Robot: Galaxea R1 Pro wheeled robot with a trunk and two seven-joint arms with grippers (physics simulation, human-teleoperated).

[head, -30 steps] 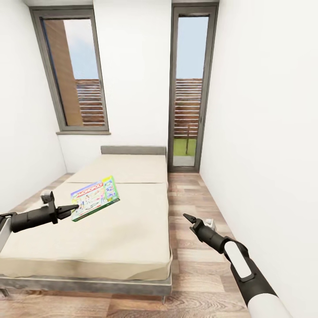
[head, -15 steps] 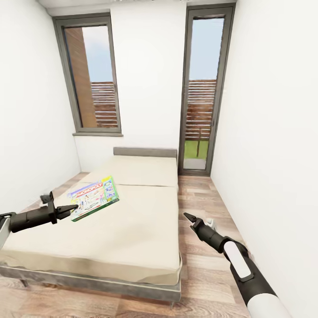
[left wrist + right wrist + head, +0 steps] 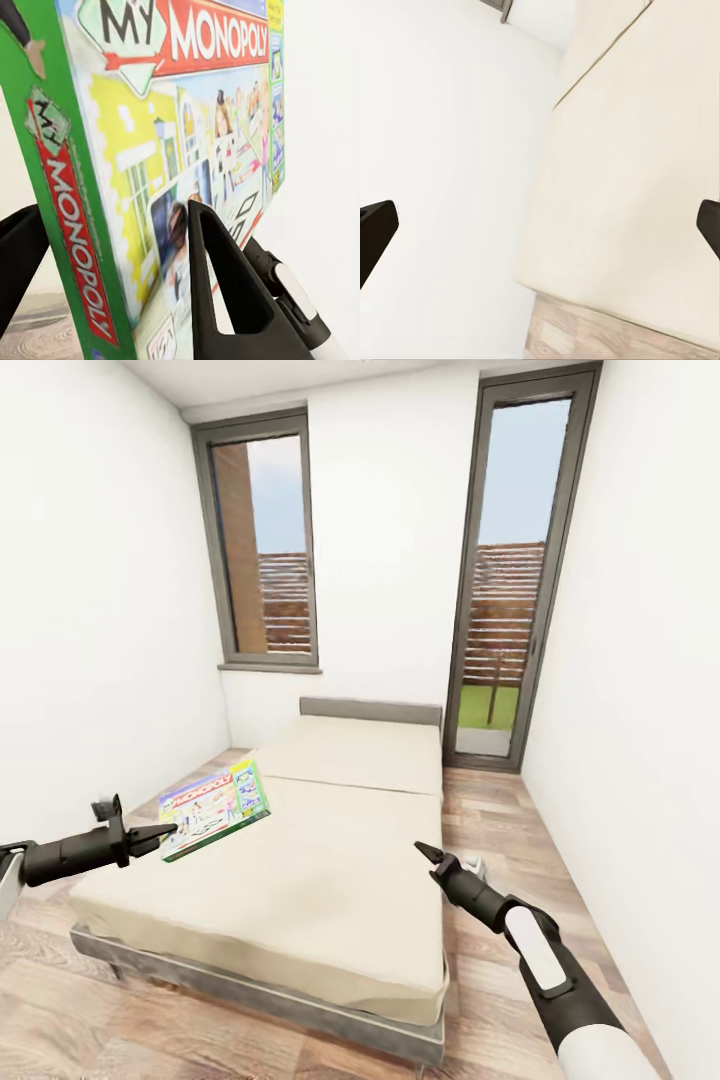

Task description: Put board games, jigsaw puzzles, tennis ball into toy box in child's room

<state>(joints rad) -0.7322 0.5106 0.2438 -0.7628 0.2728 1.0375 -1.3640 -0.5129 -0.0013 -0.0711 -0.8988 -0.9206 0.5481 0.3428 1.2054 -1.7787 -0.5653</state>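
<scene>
Green-edged Monopoly board game box (image 3: 215,809) pinched at its near edge by the left gripper (image 3: 166,828), held in the air over the bed.

In the left wrist view the flat cartoon-covered box (image 3: 161,150) sits between the two black fingers (image 3: 225,292), one on each face. The low cream-mattressed bed (image 3: 330,880) with a thin grey frame lies beneath it, on wood-plank floor (image 3: 540,860). The right gripper (image 3: 425,854) hangs beside the bed, its fingers spread wide apart and holding nothing. Behind stand a grey-framed window (image 3: 262,550) and a tall glazed door (image 3: 510,580).

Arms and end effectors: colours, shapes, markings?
Left end effector and right end effector: matte black with tapered, pointed fingers. Right arm: black wrist and forearm shell with a white oblong inset panel, turning white lower down. Left arm: slim black cylinder. No cables or lettering discernible.
</scene>
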